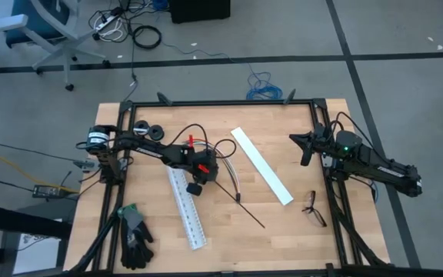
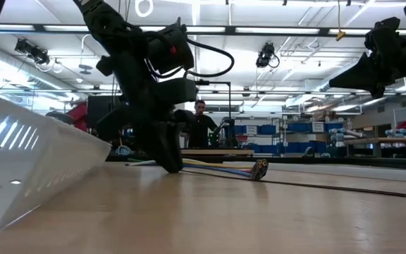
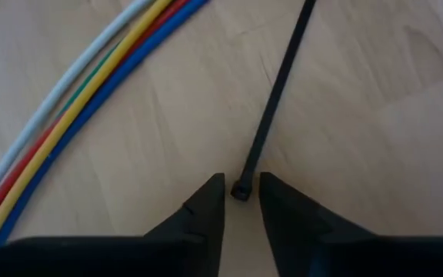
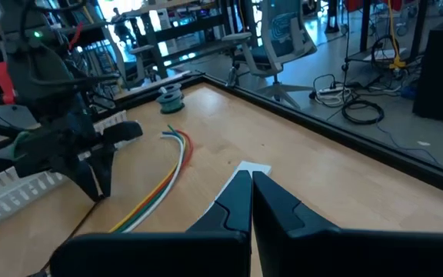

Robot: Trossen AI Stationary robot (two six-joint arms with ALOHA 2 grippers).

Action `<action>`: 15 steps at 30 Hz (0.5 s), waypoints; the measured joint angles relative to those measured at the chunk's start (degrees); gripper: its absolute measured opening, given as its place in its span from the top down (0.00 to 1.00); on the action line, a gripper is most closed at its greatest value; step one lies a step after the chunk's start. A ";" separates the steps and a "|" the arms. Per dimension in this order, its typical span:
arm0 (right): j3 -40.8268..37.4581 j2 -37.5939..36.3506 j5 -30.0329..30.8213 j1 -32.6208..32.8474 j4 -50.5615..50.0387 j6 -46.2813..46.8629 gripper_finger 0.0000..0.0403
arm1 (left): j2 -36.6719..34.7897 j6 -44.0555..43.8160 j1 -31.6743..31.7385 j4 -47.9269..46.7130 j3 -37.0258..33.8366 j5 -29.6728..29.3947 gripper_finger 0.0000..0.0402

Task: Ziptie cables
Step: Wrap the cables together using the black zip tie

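The step in hand looks like picking up the thin black plastic ziptie (image 3: 277, 85). In the left wrist view, the left gripper (image 3: 241, 198) has its 2 dark fingers narrowly apart, the ziptie's square head between the tips; whether they pinch it, I cannot tell. The curved bundle of multicoloured cables (image 3: 75, 100) lies just beside, upper left of that frame. Next: close squarely, lift. The right gripper (image 4: 251, 192) waits shut, centre-right in the high view.
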 joint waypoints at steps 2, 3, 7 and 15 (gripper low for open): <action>0.00 0.05 0.00 0.00 0.20 0.00 0.99 | 0.20 -0.06 -0.01 -0.33 0.00 0.18 0.83; 0.00 0.07 0.00 0.00 0.39 0.00 0.99 | 0.21 -0.09 -0.03 -0.47 0.00 0.20 0.86; 0.00 0.07 0.00 -0.02 0.71 0.00 0.99 | 0.09 -0.22 -0.07 -0.79 0.00 0.14 0.97; 0.00 0.07 0.00 0.00 0.73 0.00 0.99 | -4.00 -1.46 -1.26 -10.42 3.45 -2.14 1.00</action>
